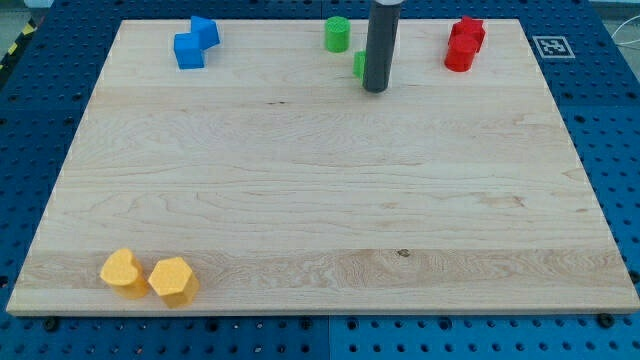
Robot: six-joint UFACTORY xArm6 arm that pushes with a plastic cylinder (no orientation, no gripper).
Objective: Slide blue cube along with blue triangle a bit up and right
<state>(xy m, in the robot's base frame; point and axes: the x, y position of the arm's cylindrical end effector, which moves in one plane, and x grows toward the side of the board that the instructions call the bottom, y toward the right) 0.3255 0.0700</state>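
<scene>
Blue pieces, the blue cube (pixel 187 51) and the blue triangle (pixel 206 31), sit touching in the upper left of the frame, near the top edge of the wooden board (pixel 300 180). Moving right, a green cylinder (pixel 337 34) and a second green block (pixel 359 64) (half hidden) stand by my tip (pixel 375 89), which hangs upright, well apart from the blue pair. No claw exists, only a bare rod touching nothing. I judge the approach is not yet done: next the tip must come below-left of the cube.
</scene>
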